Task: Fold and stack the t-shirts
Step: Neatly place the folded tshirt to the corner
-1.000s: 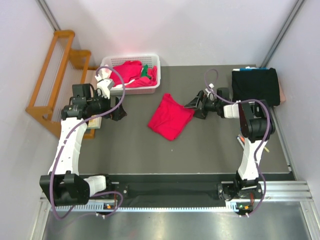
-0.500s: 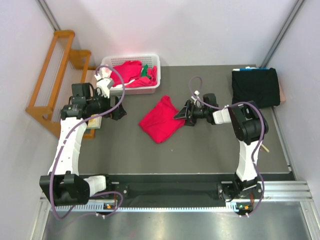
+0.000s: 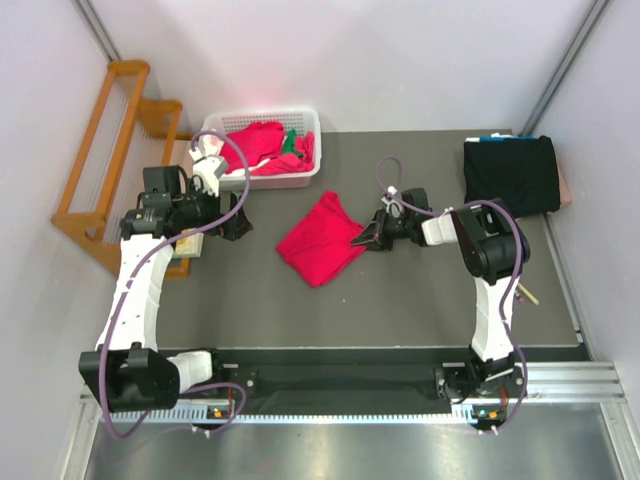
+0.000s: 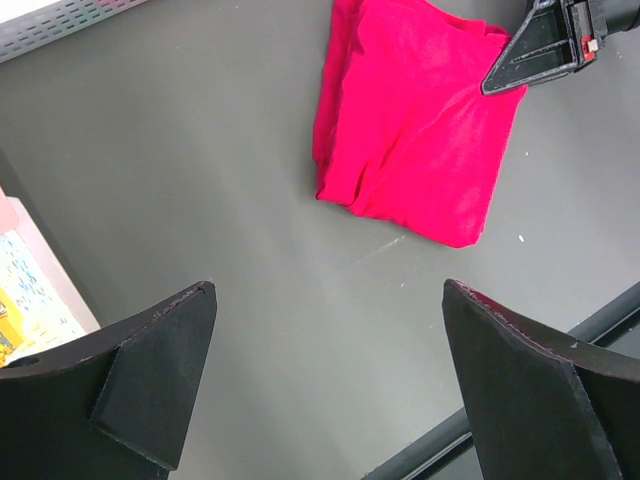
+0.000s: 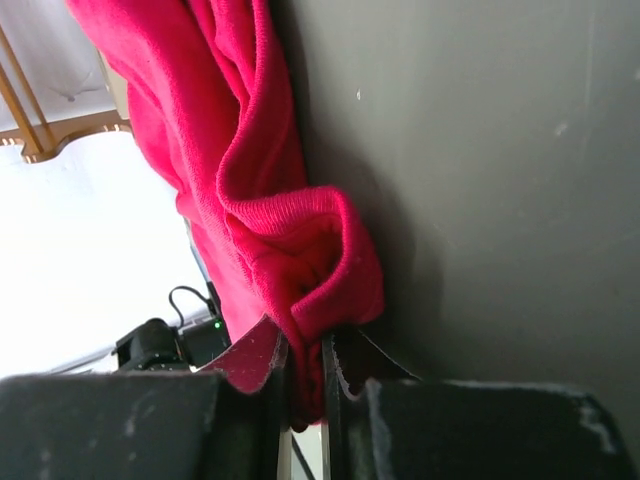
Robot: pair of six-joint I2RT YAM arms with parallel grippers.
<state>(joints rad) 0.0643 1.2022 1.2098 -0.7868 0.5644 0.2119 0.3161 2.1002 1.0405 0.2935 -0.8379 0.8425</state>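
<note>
a lab cell: white partition walls (image 3: 400, 60), aluminium rail (image 3: 340, 405).

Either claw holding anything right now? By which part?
Right claw pinches the red t-shirt by a bunched fold at its edge nearest that arm. Left claw is open, holding nothing.

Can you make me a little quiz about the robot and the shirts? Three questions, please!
1. True or false: the left gripper is open and holds nothing.
2. What is the right gripper pinching? A) the white basket B) the red t-shirt C) the black t-shirt
3. Fill in: the black t-shirt lies apart on the right, and the white basket holds mostly ___ cloth.
Key: 1 true; 2 B; 3 red.
</note>
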